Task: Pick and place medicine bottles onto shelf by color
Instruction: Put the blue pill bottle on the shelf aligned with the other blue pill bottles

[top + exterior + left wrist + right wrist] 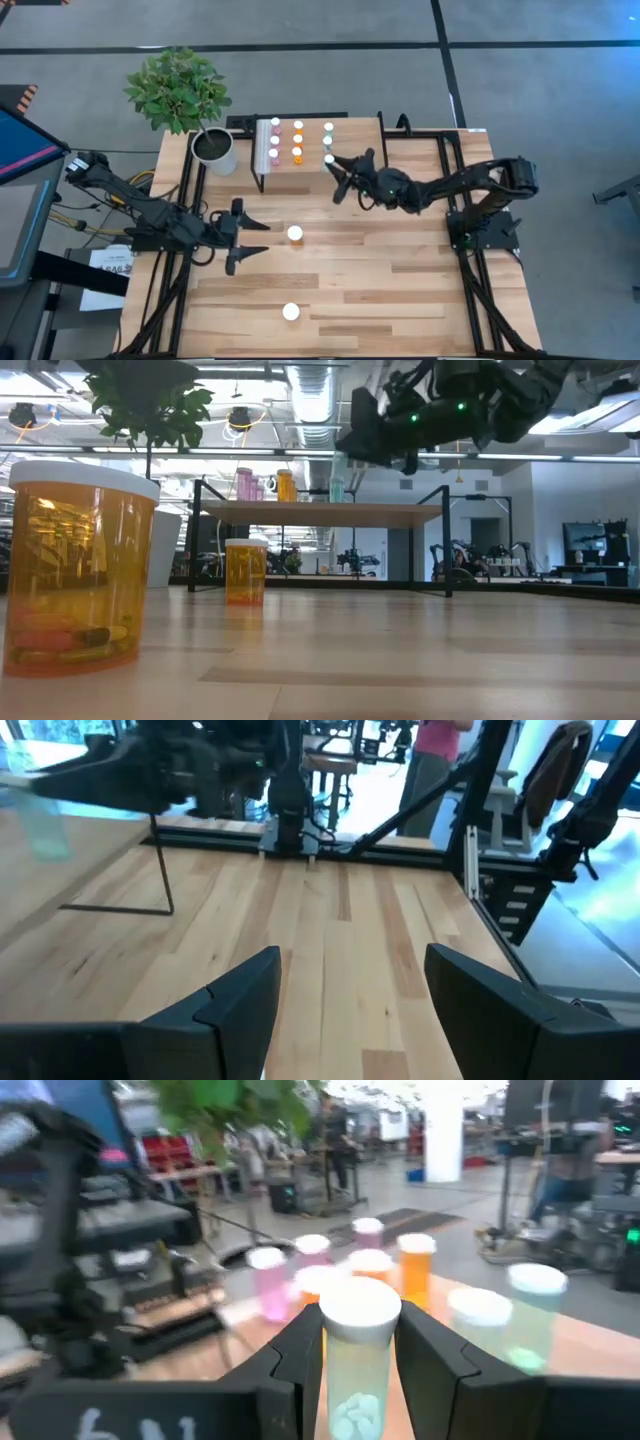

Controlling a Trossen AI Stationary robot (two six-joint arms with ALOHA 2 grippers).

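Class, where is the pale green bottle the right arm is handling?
The pale green bottle sits clamped in the right end effector, over the shelf's right side, beside the other green bottles.

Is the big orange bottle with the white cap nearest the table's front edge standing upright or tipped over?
Upright. The big orange bottle stands on its base with its white cap level on top; from above only the round cap shows.
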